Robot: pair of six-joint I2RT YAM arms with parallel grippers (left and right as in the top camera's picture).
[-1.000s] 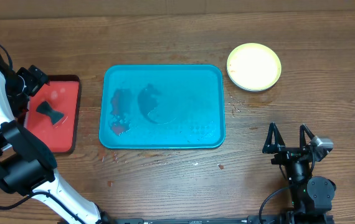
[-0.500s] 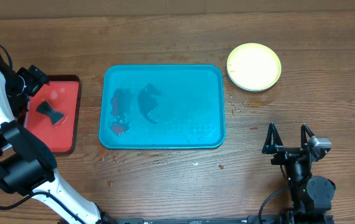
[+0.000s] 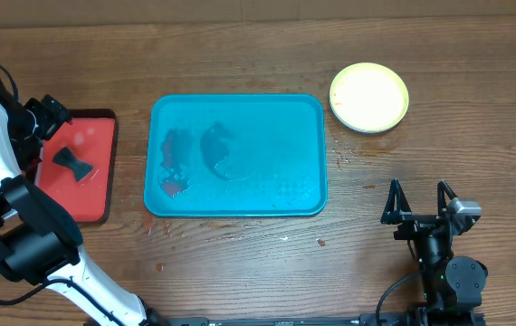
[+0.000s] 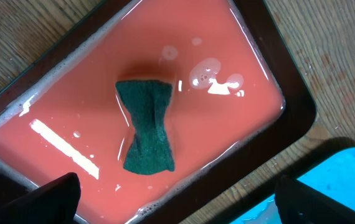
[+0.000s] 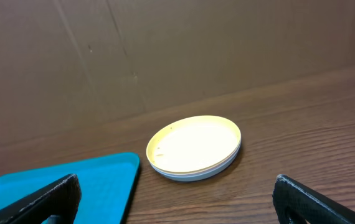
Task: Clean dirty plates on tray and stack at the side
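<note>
The teal tray (image 3: 305, 118) lies mid-table with dark wet smears and a red smear (image 3: 175, 186); no plate shows on it. To its right the plates (image 3: 369, 97) sit stacked on the wood, yellow-green on top. The right wrist view (image 5: 195, 147) shows a white rim beneath; the light blue plate is not visible. My left gripper (image 3: 54, 118) is open and empty above the red tray, with its fingers (image 4: 177, 208) apart near the sponge. My right gripper (image 3: 418, 201) is open and empty near the front right, and its jaws (image 5: 177, 205) face the stack.
A red tray with a dark rim (image 3: 104, 195) at the left holds soapy liquid (image 4: 227, 130) and a green sponge (image 4: 146, 134), also seen from overhead (image 3: 73, 164). Small red specks lie on the wood (image 3: 321, 242). A cardboard wall (image 5: 165, 50) stands behind the table.
</note>
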